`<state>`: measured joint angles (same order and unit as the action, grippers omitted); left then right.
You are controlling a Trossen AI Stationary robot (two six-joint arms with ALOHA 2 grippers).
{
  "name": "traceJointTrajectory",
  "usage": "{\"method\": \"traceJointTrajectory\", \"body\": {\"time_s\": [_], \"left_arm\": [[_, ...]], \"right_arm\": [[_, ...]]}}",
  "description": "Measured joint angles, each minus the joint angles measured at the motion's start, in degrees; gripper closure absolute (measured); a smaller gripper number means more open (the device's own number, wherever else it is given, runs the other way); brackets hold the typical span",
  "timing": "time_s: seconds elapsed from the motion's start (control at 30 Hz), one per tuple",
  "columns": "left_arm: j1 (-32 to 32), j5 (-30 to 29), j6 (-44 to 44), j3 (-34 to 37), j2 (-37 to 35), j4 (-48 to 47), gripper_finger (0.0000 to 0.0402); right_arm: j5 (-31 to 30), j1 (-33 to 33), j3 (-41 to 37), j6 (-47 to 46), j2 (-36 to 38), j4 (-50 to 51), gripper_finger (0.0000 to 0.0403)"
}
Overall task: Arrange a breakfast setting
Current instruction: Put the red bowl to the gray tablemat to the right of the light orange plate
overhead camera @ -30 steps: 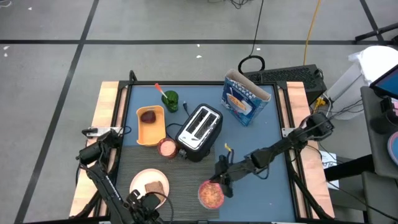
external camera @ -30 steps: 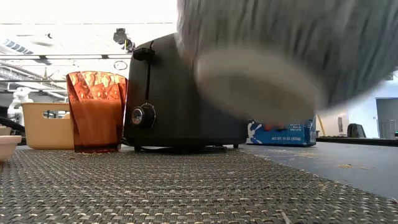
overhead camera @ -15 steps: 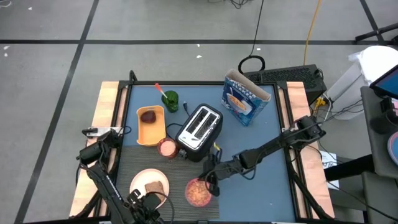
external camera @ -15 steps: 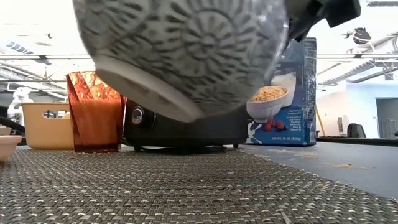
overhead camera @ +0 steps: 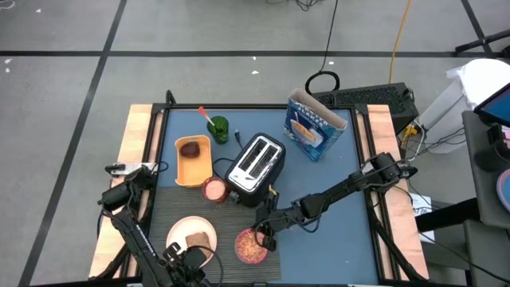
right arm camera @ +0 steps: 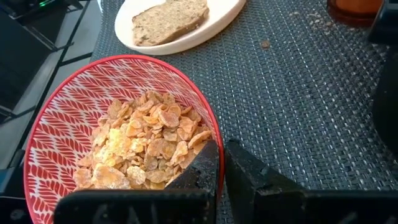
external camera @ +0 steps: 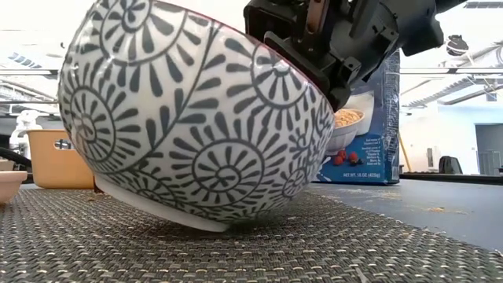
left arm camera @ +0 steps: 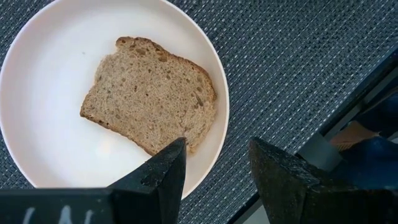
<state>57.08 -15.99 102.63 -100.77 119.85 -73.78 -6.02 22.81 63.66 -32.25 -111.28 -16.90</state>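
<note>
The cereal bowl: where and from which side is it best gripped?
By its rim, one finger inside and one outside, as the right end effector grips it now. The cereal bowl is wide with curved walls, so only its thin edge fits; come from the side away from the plate.

From above I see my right arm stretched across the table [overhead camera: 351, 231], its end effector [overhead camera: 261, 237] at the rim of the cereal bowl [overhead camera: 251, 247] on the dark mat [overhead camera: 227, 214]. Just beside the bowl sits the cream plate [overhead camera: 182, 231] with the toast slice [overhead camera: 198, 240]. My left end effector [overhead camera: 182, 258] hangs at the plate's near edge; its fingers stand part open. Behind are the toaster [overhead camera: 256, 167], a small pink cup [overhead camera: 214, 189], the orange container [overhead camera: 193, 160], a green cup [overhead camera: 219, 129] holding the red-handled spoon [overhead camera: 205, 115], and a cereal box [overhead camera: 313, 124]
</note>
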Motion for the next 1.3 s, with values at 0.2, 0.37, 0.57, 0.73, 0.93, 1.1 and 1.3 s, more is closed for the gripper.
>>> {"method": "traceJointTrajectory", "body": {"time_s": [0.2, 0.37, 0.57, 0.73, 0.93, 1.1, 1.3], "left_arm": [[0.0, -1.0, 0.0, 0.0, 0.0, 0.1, 0.0220], [0.0, -1.1, 0.0, 0.0, 0.0, 0.1, 0.0220], [0.0, -1.1, 0.0, 0.0, 0.0, 0.2, 0.0220], [0.0, -1.0, 0.0, 0.0, 0.0, 0.3, 0.0220], [0.0, -1.0, 0.0, 0.0, 0.0, 0.3, 0.0220], [0.0, -1.0, 0.0, 0.0, 0.0, 0.3, 0.0220], [0.0, -1.0, 0.0, 0.0, 0.0, 0.3, 0.0220]], "right_arm": [[0.1, -0.2, 0.0, 0.1, 0.0, 0.0, 0.0394], [0.0, -0.3, 0.0, 0.1, 0.0, -0.1, 0.0394], [0.1, -0.5, 0.0, 0.0, 0.0, -0.2, 0.0394], [0.0, -1.1, 0.0, 0.0, 0.0, -0.2, 0.0394], [0.1, -1.2, 0.0, 0.1, 0.0, -0.4, 0.0394], [0.1, -1.2, 0.0, 0.2, 0.0, -0.4, 0.0394], [0.1, -1.1, 0.0, 0.2, 0.0, -0.4, 0.0391]]}}
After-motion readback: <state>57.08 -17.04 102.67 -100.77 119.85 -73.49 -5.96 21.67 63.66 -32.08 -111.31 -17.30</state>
